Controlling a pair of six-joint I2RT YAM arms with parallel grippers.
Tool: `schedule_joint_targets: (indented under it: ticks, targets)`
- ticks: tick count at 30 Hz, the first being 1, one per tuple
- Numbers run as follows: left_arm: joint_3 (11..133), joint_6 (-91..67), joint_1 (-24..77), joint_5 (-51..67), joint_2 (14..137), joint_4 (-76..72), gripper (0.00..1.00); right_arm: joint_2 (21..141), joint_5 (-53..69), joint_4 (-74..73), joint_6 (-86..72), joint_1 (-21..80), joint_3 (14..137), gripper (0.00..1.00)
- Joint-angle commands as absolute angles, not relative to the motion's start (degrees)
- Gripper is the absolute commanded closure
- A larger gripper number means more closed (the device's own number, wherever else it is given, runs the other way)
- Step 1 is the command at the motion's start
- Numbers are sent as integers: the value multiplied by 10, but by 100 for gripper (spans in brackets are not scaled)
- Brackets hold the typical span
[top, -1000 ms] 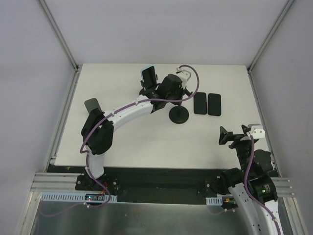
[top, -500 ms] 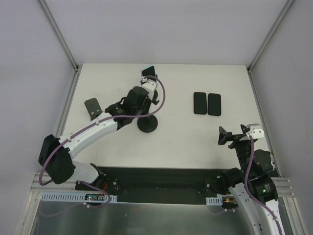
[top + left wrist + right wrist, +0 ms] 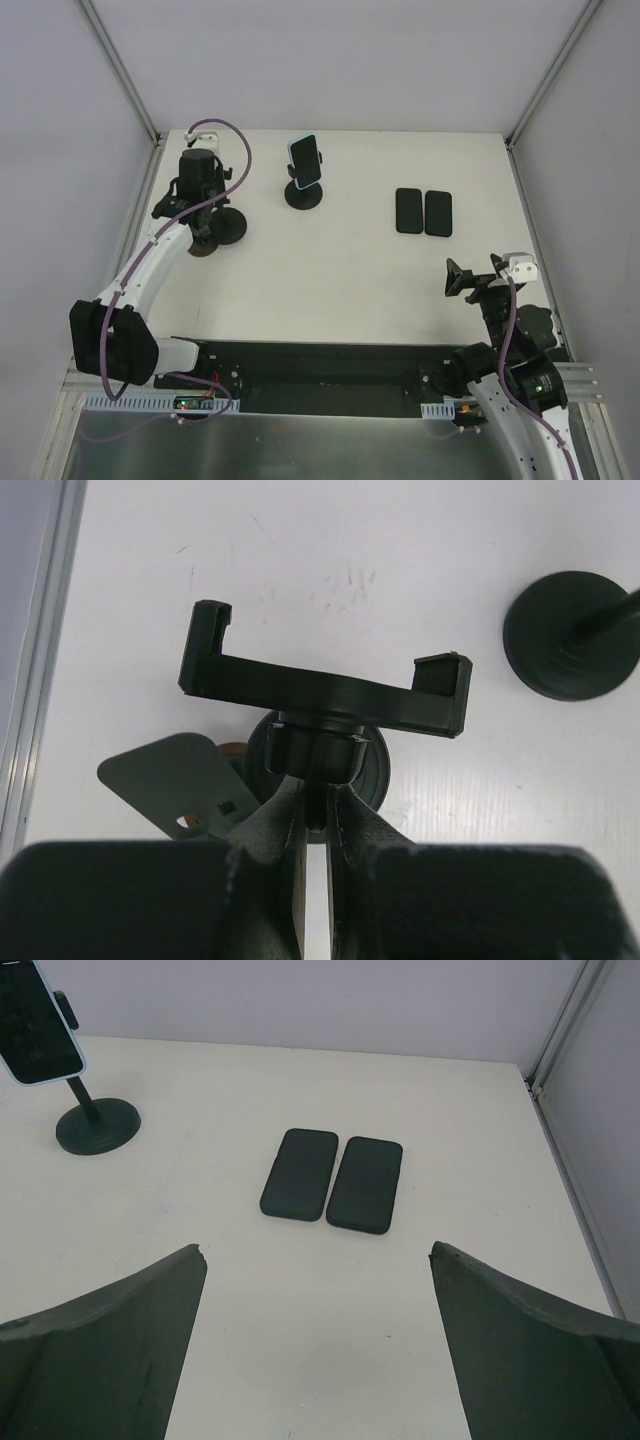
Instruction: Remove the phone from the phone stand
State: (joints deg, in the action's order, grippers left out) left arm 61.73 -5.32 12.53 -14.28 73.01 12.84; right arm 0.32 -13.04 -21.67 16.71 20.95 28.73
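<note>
A phone [image 3: 304,158] with a light blue edge sits upright in a black phone stand [image 3: 304,196] at the back middle of the table. It also shows in the right wrist view [image 3: 40,1020] on its stand [image 3: 97,1125]. My left gripper [image 3: 207,222] is at the far left, shut on the stem of a second, empty stand [image 3: 230,230]. In the left wrist view the gripper [image 3: 315,805] pinches the stem below the empty clamp [image 3: 320,692]. My right gripper [image 3: 470,280] is open and empty at the near right, also seen in its wrist view [image 3: 315,1250].
Two black phones [image 3: 408,210] [image 3: 438,212] lie flat side by side at the back right. A dark flat plate [image 3: 165,778] lies beside the empty stand. The table's left rail [image 3: 135,235] runs close to my left gripper.
My left arm has swung from the table's middle to the far left, carrying the empty stand with it. The phone on its stand is now uncovered. The right arm has not moved.
</note>
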Motion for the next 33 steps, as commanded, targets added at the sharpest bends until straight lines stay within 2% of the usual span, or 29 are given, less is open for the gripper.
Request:
schedule_joint_targets:
  ticks: [1, 7, 21, 24, 25, 28, 29, 33]
  targets:
    - [665, -62, 91, -83, 762, 59, 100, -60, -130, -191, 179, 215, 287, 4]
    - [689, -61, 63, -44, 811, 33, 100, -59, -129, -189, 183, 216, 283, 4]
    - [679, -47, 61, -50, 853, 11, 100, -50, -125, -185, 189, 216, 279, 4]
    - [678, -40, 62, -47, 854, 12, 82, -49, -125, -185, 189, 217, 279, 4]
    - [677, -40, 62, -46, 850, 12, 69, -50, -125, -184, 189, 216, 279, 3]
    - [673, -40, 62, -34, 834, 12, 50, -51, -125, -185, 189, 216, 278, 3]
    - [672, -41, 62, -33, 829, 12, 41, -51, -126, -185, 189, 216, 277, 3]
    - [665, -47, 62, -25, 794, 14, 20, -54, -123, -183, 189, 217, 277, 3]
